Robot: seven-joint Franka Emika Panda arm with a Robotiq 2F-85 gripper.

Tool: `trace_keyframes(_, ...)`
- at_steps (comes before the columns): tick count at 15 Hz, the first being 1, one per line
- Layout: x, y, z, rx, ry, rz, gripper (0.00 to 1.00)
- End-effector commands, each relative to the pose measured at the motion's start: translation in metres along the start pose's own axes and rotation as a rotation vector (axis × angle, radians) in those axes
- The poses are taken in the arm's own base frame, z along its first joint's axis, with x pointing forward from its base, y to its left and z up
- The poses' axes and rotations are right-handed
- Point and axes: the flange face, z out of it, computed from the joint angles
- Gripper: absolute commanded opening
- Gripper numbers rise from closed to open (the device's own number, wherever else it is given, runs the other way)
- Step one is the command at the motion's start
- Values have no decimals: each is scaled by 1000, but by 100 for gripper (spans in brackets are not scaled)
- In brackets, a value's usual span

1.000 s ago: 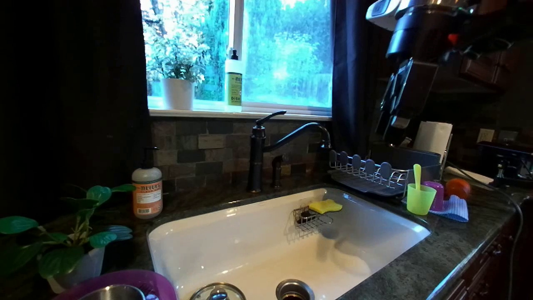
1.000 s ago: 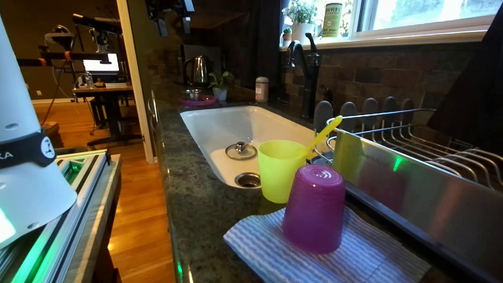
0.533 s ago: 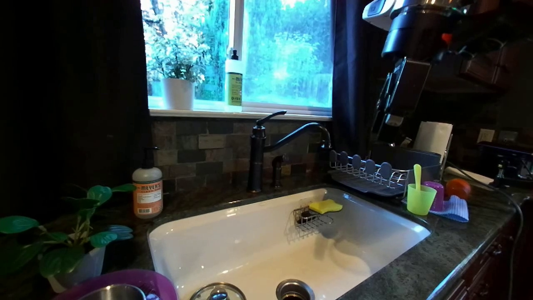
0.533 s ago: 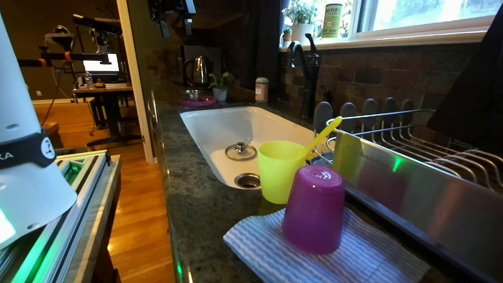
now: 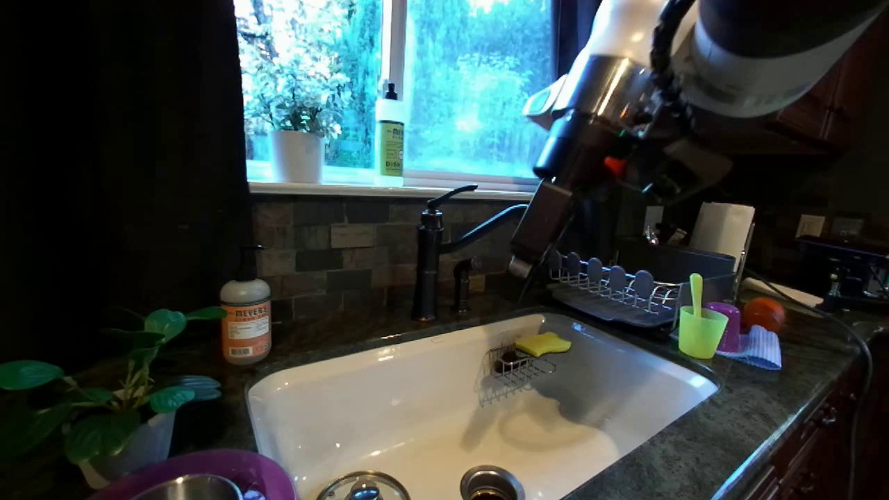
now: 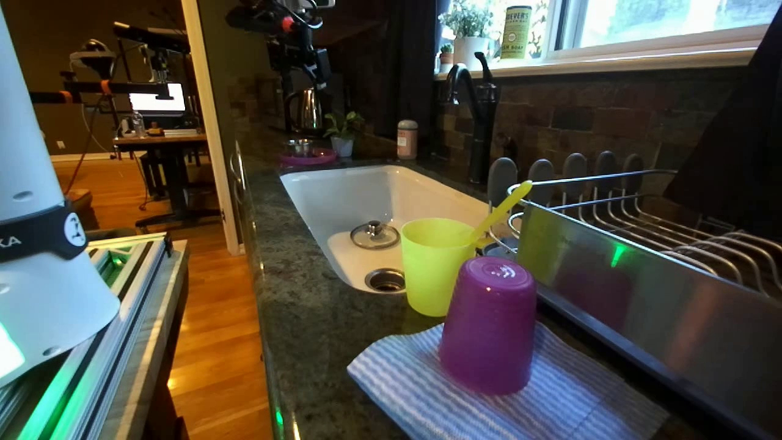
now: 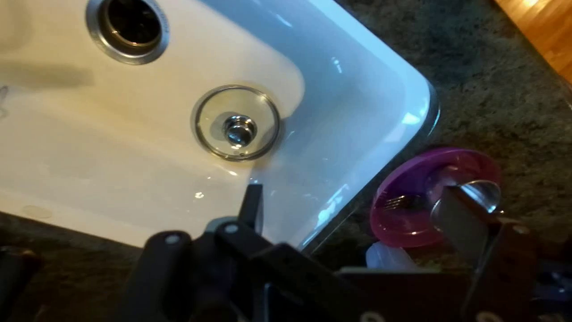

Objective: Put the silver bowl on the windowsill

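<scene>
The silver bowl sits inside the purple bowl on the counter left of the sink. In the wrist view the silver bowl is partly hidden behind the right finger. It is small in an exterior view. My gripper is open, with its fingers wide apart and nothing between them. It hangs above the sink, apart from the bowls. The pale windowsill runs under the window behind the faucet.
On the windowsill stand a white flowerpot and a green soap bottle. The dark faucet rises before it. A leafy plant and an orange-labelled soap bottle stand near the purple bowl. A dish rack is at the right.
The arm has swung in over the sink. The gripper has moved left and lower in an exterior view. The bowls and other objects have not moved.
</scene>
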Motion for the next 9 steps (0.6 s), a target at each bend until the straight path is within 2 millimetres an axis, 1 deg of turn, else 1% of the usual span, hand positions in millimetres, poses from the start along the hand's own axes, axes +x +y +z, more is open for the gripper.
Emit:
trace_keyframes(1, 30, -38, 69, 98, -48, -81, 100)
trace_keyframes(3, 42, -68, 100, 103, -57, -139, 100)
trace_keyframes(4, 48, -80, 115, 103, -63, -174, 100)
trace_keyframes(5, 54, -88, 126, 117, -88, -214, 100)
trace_keyframes(6, 37, -74, 99, 91, -69, -179, 100)
trace_keyframes(7, 42, -82, 111, 103, -81, -200, 100)
trace_keyframes(9, 50, -87, 125, 117, -91, -210, 100)
